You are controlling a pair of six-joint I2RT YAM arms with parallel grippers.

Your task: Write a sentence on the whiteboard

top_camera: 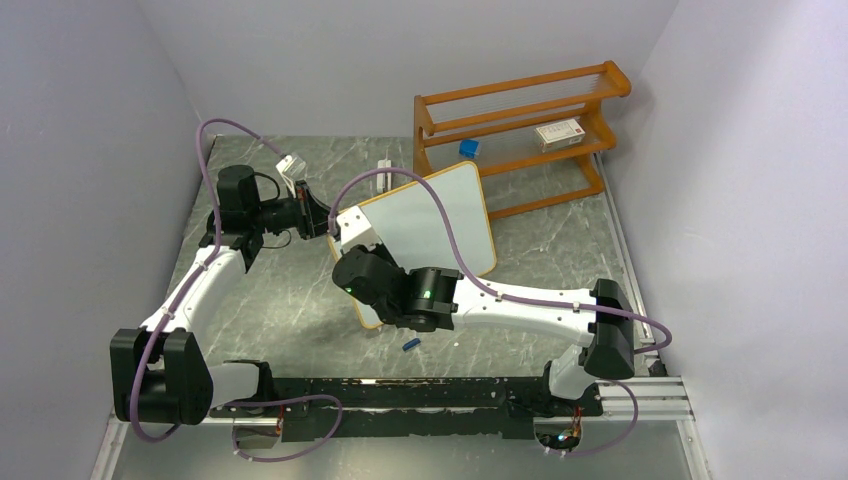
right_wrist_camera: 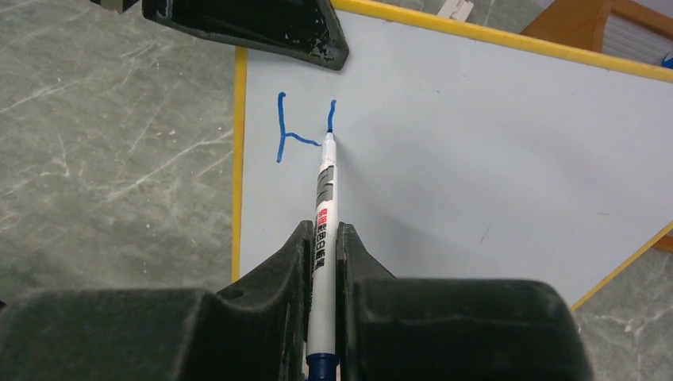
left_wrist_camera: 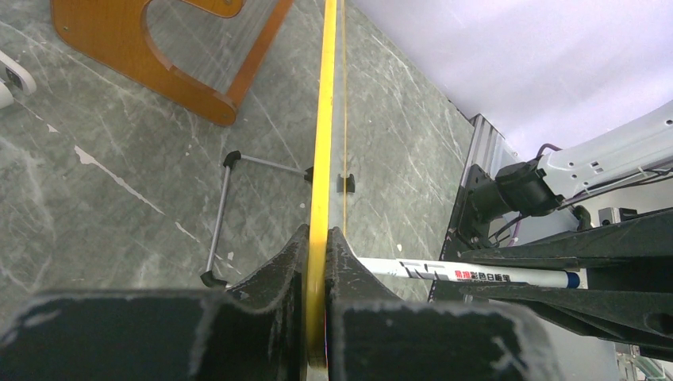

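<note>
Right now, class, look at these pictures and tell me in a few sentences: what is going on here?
The left arm's jaws are shut on the framed edge of the whiteboard, holding it steady. The right arm's jaws grip a marker, whose tip touches the board near the corner that the left jaws hold. A blue H is partly drawn: left stroke, crossbar and the upper part of the right stroke. The rest of the board is blank.

free: table [top_camera: 565, 255] right of whiteboard [top_camera: 440, 215] | blocked: orange rack [top_camera: 520, 130] just behind
</note>
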